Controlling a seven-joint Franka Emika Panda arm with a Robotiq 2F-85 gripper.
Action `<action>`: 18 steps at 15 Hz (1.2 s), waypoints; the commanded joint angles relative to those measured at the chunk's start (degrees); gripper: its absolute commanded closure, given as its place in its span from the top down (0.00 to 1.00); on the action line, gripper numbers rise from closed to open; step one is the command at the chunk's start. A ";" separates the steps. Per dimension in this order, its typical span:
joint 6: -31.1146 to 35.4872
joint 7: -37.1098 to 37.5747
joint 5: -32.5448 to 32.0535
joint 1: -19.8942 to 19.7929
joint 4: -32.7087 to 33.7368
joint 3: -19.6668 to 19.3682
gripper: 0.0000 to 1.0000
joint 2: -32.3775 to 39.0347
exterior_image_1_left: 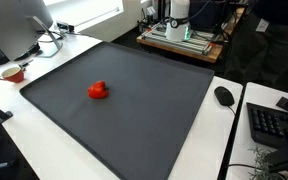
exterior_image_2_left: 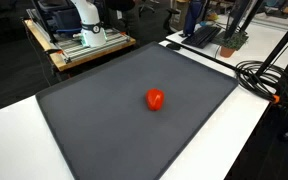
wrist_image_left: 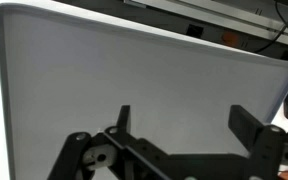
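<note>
Evidently an approach: gripper (wrist_image_left: 184, 125) hangs above the mat (wrist_image_left: 104, 70), jaws wide and empty.
Red object (exterior_image_1_left: 99, 91) sits mid-mat, well off every bench (exterior_image_1_left: 234, 125) edge and unseen from the wrist; grasping it likely calls for centring overhead, then lowering.
</note>
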 commanded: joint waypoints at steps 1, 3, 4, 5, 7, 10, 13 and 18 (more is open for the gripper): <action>0.00 -0.60 0.68 -1.10 0.07 0.92 1.00 0.31; 0.00 -0.60 0.68 -1.10 0.07 0.93 1.00 0.31; 0.00 -0.60 0.68 -1.10 0.07 0.93 1.00 0.31; 0.00 -0.60 0.68 -1.10 0.07 0.93 1.00 0.31; 0.01 -0.60 0.68 -1.10 0.07 0.93 1.00 0.31; 0.01 -0.60 0.68 -1.10 0.07 0.93 1.00 0.31; 1.05 -1.68 0.18 -0.46 -0.36 1.24 1.00 0.43; 5.12 -4.19 -2.03 2.72 -1.47 6.72 1.00 4.31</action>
